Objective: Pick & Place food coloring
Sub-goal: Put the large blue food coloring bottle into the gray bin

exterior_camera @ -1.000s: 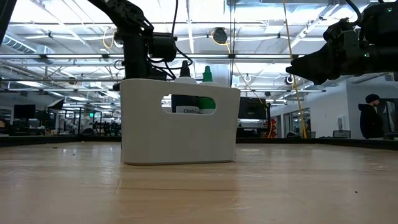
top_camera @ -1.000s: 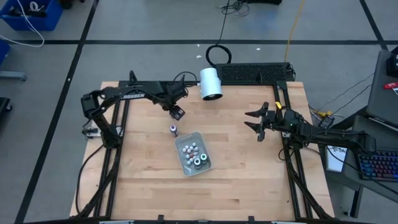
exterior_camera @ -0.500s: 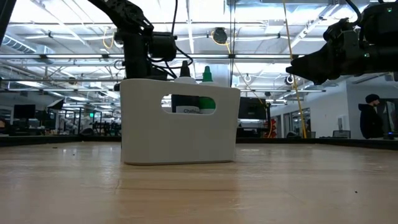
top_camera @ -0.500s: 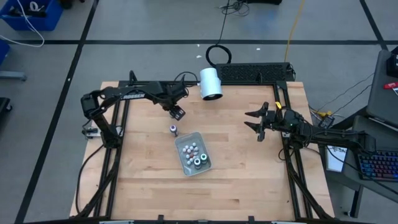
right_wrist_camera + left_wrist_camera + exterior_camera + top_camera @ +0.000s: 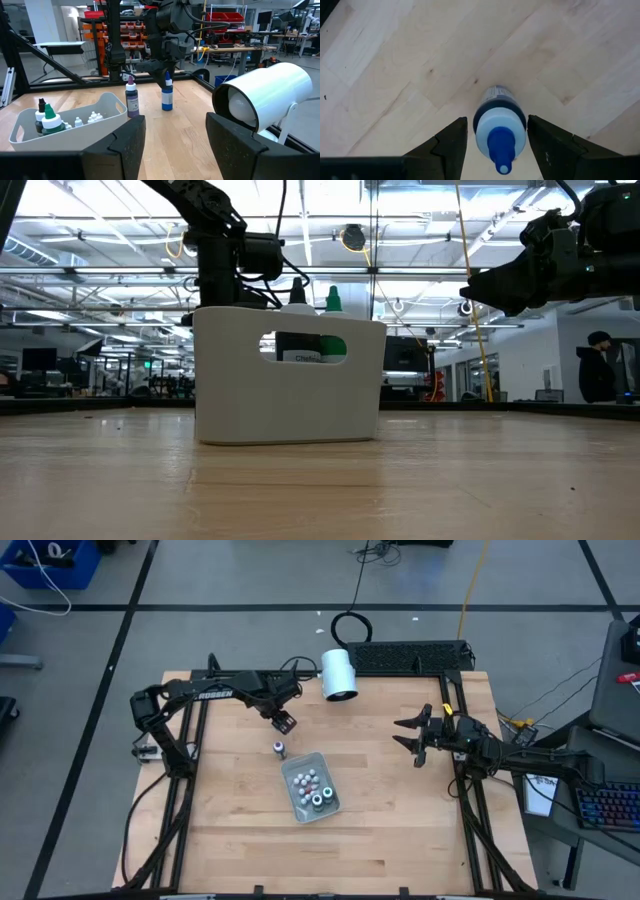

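A blue-capped food coloring bottle (image 5: 500, 131) stands upright on its base on the table; it shows again as the blue bottle (image 5: 167, 96). My left gripper (image 5: 497, 119) hangs open right above it, a finger on each side of the cap, touching nothing; in the high view this gripper (image 5: 285, 722) hides the bottle. A purple-capped bottle (image 5: 131, 99) stands on the table beside it, seen from above as the purple bottle (image 5: 279, 748). Two more bottles, green-capped (image 5: 50, 121) and dark-capped (image 5: 41, 108), stand in the white bin (image 5: 325, 812). My right gripper (image 5: 412, 736) waits open over the table's right side.
The white bin (image 5: 240, 380) near the table's middle also holds small white dropper bottles (image 5: 304, 780). A large white cylinder (image 5: 338, 675) lies at the far edge. Bare wood spreads between the bin and the right gripper and toward the near edge. A person (image 5: 598, 370) stands in the room behind.
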Controlling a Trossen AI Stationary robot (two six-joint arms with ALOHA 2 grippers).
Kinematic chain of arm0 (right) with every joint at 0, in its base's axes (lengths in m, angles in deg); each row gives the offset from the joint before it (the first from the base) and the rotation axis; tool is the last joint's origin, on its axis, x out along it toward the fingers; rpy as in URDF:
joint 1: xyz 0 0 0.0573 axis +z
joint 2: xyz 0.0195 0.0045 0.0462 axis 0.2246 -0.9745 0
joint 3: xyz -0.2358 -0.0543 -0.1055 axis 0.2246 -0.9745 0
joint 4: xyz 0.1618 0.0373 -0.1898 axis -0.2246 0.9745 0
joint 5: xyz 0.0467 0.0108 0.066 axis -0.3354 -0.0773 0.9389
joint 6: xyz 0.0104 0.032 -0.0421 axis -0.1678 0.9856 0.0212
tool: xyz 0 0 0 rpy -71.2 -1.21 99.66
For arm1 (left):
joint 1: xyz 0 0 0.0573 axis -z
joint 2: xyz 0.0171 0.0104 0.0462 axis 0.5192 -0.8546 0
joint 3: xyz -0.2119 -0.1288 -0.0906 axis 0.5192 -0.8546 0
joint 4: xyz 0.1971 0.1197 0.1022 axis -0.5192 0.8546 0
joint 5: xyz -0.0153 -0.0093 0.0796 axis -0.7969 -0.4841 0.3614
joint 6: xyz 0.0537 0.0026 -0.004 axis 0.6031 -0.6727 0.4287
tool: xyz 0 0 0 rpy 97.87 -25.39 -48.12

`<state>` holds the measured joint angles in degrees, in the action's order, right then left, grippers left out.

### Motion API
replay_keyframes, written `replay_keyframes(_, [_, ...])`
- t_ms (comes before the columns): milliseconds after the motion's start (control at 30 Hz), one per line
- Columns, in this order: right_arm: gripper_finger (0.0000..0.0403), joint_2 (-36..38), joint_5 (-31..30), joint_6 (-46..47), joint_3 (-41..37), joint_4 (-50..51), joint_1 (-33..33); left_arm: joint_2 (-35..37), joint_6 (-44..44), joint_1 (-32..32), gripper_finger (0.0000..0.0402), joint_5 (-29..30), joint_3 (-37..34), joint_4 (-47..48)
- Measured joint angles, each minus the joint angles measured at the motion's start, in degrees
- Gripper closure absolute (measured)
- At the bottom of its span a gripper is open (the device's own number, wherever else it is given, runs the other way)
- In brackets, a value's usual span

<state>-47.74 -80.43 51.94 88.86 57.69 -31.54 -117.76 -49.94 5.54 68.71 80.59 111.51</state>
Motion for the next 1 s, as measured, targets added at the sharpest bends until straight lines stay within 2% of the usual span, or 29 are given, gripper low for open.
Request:
replay_keyframes(767, [0.0206,0.01,0.00,0.00,0.02,0.00,-0.01,0.06,1.30,-0.07,0.0195,-0.05,0.00,0.19])
replay_keyframes(1000, [0.0206,0.01,0.00,0.00,0.00,0.00,-0.01,2.42,1.29,-0.07,0.0195,-0.07,0.07,0.18])
